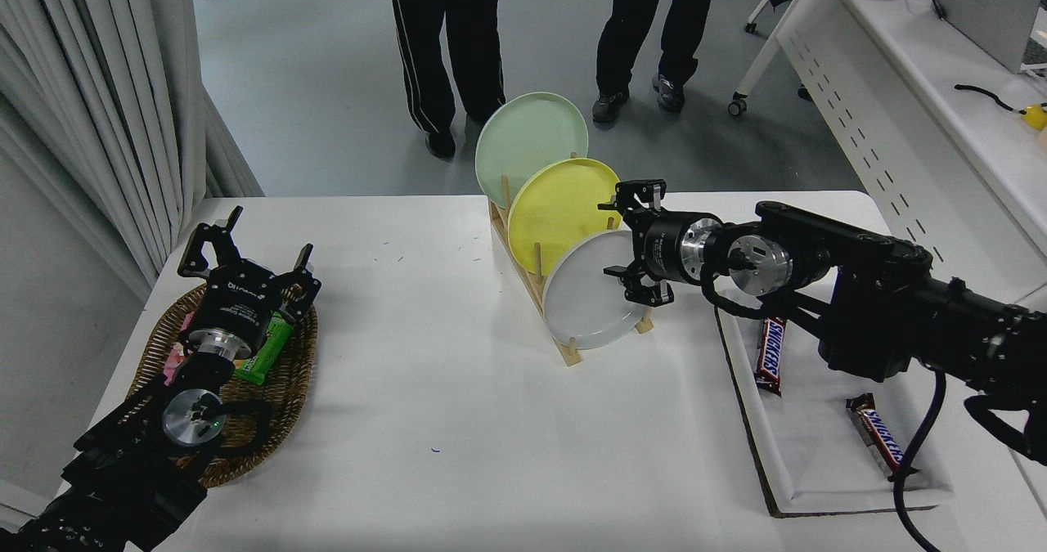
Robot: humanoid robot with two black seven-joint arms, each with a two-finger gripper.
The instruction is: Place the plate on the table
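The light-grey plate [587,300] stands on edge in the front slot of a wooden rack [537,290] on the white table [458,421]. Behind it stand a yellow plate [556,204] and a pale green plate [523,139]. My right gripper [623,241] is open, its jaws straddling the grey plate's upper right rim, one above and one below. My left gripper [245,249] is open and parked over a wicker basket at the lower left.
A wicker basket [245,421] with a green packet [268,349] sits at the left. A white tray [818,446] at the right holds two chocolate bars [769,356]. Two people's legs [446,45] stand beyond the far edge. A white perforated desk [900,78] is at the back right.
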